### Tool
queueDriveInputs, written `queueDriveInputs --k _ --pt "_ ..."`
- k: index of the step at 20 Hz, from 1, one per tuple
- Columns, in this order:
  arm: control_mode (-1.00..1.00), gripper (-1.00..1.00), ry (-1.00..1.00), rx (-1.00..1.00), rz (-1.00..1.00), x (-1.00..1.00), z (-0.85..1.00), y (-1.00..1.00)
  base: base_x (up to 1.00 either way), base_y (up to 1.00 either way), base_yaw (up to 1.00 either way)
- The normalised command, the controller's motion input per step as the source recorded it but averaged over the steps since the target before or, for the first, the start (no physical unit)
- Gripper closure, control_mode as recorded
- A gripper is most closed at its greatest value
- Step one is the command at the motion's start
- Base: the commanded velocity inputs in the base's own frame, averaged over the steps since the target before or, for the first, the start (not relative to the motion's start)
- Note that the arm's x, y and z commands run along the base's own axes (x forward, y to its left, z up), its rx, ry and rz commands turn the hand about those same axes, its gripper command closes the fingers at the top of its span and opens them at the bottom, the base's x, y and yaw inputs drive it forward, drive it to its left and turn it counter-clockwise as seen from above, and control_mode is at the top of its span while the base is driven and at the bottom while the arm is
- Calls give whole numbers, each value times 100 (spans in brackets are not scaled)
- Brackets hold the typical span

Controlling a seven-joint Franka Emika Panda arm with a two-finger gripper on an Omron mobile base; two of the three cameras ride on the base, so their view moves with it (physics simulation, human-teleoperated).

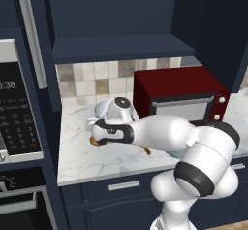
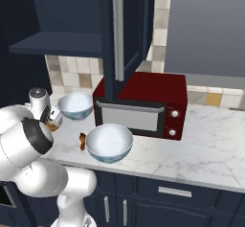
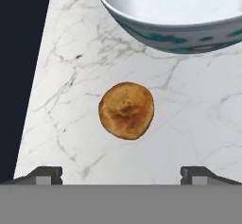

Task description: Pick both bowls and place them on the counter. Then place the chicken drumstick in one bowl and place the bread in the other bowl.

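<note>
The hand (image 3: 121, 173) hangs over the marble desk (image 3: 61, 124) with its two dark fingertips (image 3: 45, 175) spread wide and nothing between them, released. Seen from the hand, the bread (image 3: 126, 110) lies flat on the marble at about 12 o'clock from the midpoint between the tips, well inside their span, with bare stone on every side of it. Beyond the bun, at 12 to 1 o'clock, sits one bowl (image 3: 179, 15), its patterned wall near the bun but apart from it. At 9 o'clock in that view the marble ends in a straight edge against dark navy, so the open room on that side is narrow. From the right base view, this far bowl (image 2: 75, 105) stands near the tiled backsplash (image 2: 67, 77), and the near bowl (image 2: 109, 142) stands closer to the front edge of the desk, just in front of the red microwave (image 2: 143, 106). The chicken drumstick (image 2: 83, 141) lies on the marble at 9 o'clock of the near bowl, just beside its rim; whether they touch cannot be told. Right of the microwave the marble runs wide and bare. In the left base view the arm (image 1: 160, 132) stretches across the front of the desk and hides much of it; a navy shelf (image 1: 121, 47) hangs above.
</note>
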Motion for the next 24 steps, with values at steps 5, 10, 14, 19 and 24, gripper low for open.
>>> queueDriveInputs --k 5,10,14,19,24 --pt "-100 -100 0 0 2 16 -12 14 0 0 0" --pt "-100 -100 0 -2 2 4 -16 10 0 0 0" --pt "-100 -100 0 -2 2 6 -18 8 0 0 0" --pt "-100 -100 0 -3 4 1 -16 0 0 0 0" --pt "-100 -100 -2 -3 4 3 -9 0 0 0 0"
